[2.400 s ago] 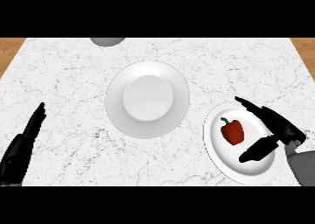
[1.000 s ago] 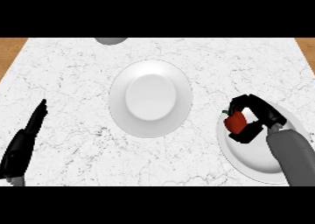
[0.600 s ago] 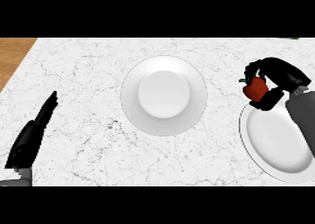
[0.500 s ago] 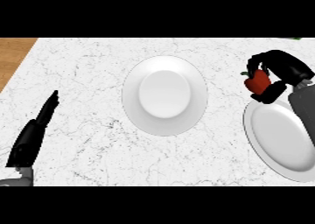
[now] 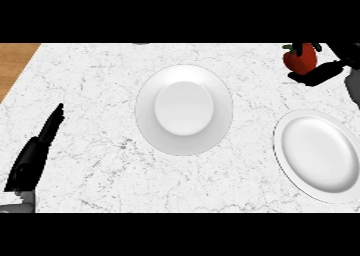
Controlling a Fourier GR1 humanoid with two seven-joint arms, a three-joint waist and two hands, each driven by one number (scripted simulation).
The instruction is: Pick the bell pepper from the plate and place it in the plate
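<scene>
The right hand [image 5: 327, 67] is curled around the pepper [image 5: 299, 58], probably light, smooth and rounded, up right of the middle plate [image 5: 147, 107]; gripping its body suits.

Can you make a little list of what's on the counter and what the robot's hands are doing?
counter: white marble top
middle plate: white, nothing on it
right plate: white, nothing on it
bell pepper: red, held up near the top right, over no plate
right hand: curled round the bell pepper
left hand: open, fingers straight, resting at lower left
</scene>
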